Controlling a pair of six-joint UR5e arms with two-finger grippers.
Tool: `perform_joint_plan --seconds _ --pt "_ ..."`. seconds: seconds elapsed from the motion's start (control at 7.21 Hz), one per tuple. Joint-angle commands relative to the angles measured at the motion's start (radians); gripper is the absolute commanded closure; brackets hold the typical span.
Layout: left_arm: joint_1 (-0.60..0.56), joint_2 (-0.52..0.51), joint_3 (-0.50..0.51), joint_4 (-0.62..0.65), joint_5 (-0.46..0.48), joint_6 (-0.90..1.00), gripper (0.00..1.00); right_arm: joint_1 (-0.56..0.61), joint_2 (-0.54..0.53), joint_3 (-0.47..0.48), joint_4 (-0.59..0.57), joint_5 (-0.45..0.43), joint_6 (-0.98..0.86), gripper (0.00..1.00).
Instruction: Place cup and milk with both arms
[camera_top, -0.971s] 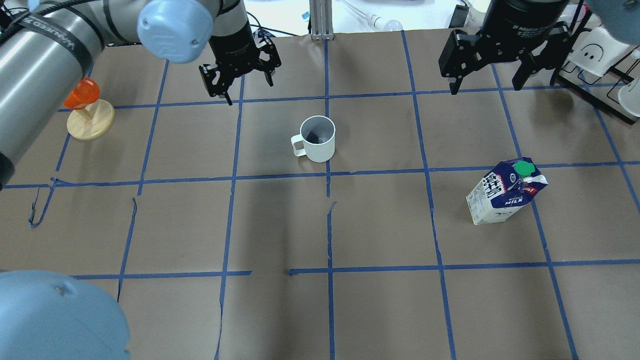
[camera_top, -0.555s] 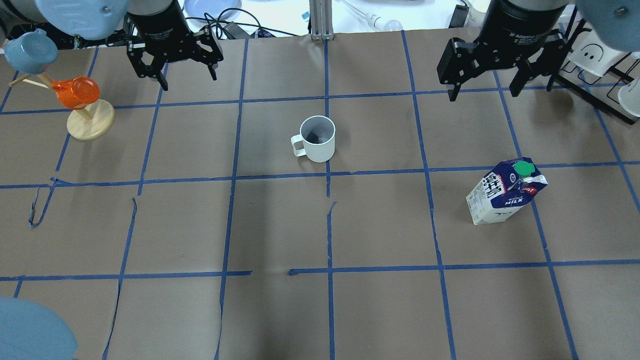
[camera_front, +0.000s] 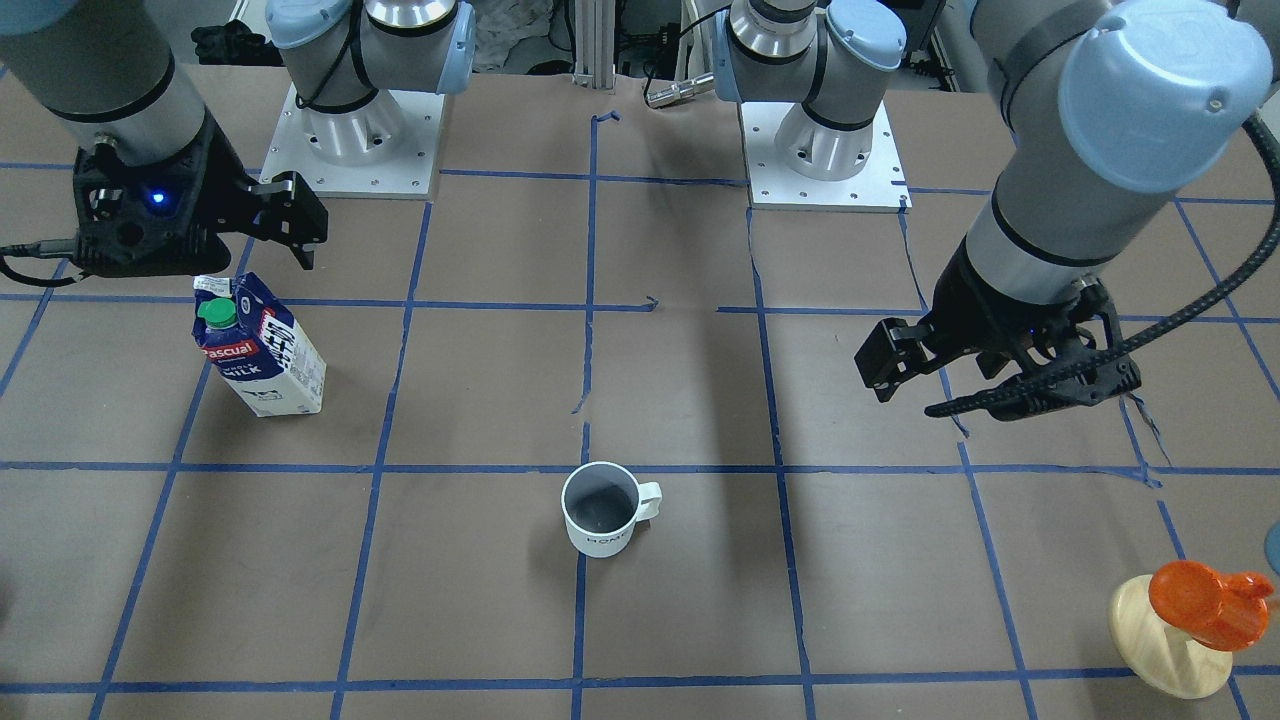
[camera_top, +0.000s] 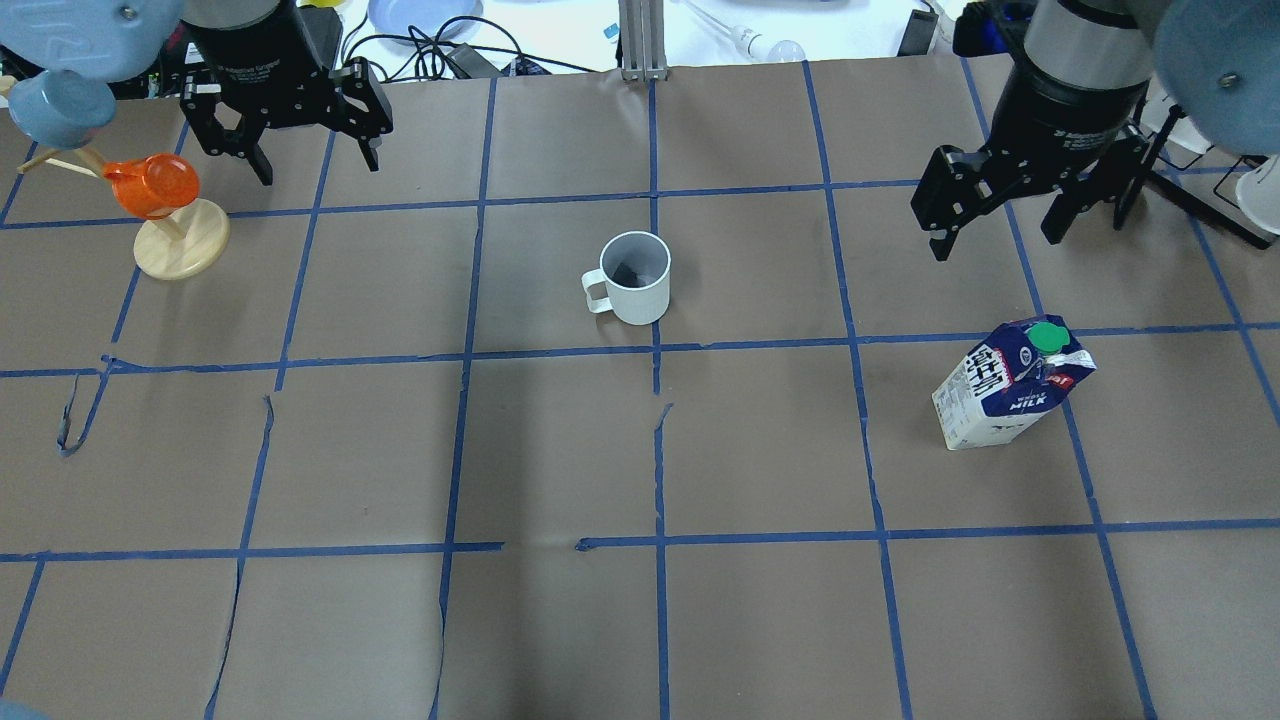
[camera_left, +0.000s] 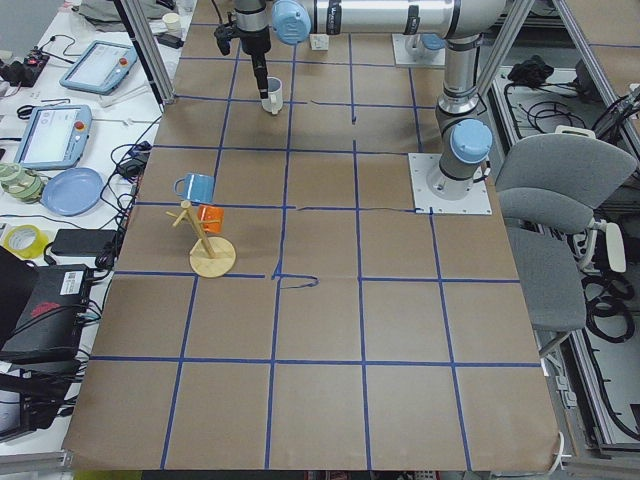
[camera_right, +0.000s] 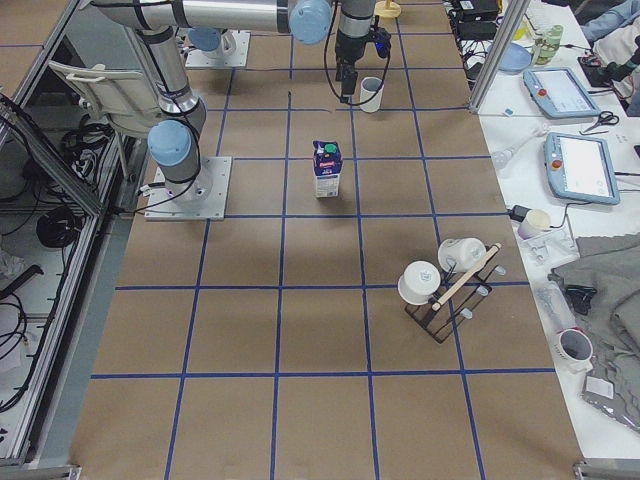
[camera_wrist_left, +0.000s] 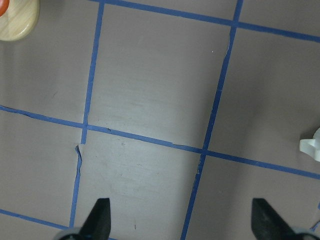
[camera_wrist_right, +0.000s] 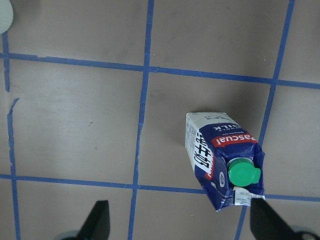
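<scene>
— What is shown by the front-facing view that is lost overhead?

— The small "HOME" lettering on the cup (camera_front: 600, 512) and the red "Pascual" band on the milk (camera_front: 258, 350) can be read there. Overhead, only the cup's dark grey inside and the carton's green cap and "MILK" are made out.

— And what is added by the wrist cameras?

— The left gripper (camera_wrist_left: 181, 212) is seen spread wide over the bare table (camera_wrist_left: 150, 75), with nothing held; only the tip of the cup's handle is caught at the frame's edge. The right gripper (camera_wrist_right: 180, 215) is likewise spread wide and empty, with the carton viewed from above, nearer one finger.

— Where are the two placed?

— The white cup is stood near the table's middle, just beside the centre tape line (camera_top: 657, 380), handle turned toward the robot's left. The blue-and-white carton is stood upright on the robot's right, well apart from the cup.
</scene>
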Motion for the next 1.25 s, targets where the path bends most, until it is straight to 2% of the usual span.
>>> perform_joint_plan --seconds 0.0,0.28,0.55,0.97,1.11 --pt "0.001 0.058 -0.094 0.027 0.001 -0.013 0.00 -0.091 0.001 0.080 -0.062 -0.002 -0.109 0.00" --pt "0.000 0.123 -0.189 0.095 -0.022 0.000 0.00 -0.156 0.001 0.204 -0.224 -0.002 -0.263 0.00" --pt "0.003 0.144 -0.204 0.100 -0.040 0.006 0.00 -0.171 -0.002 0.281 -0.254 -0.002 -0.290 0.00" --pt "0.009 0.160 -0.208 0.098 -0.068 0.005 0.00 -0.171 -0.001 0.320 -0.292 -0.002 -0.289 0.00" --pt "0.010 0.160 -0.207 0.098 -0.067 0.006 0.00 -0.171 0.001 0.330 -0.299 -0.002 -0.289 0.12"
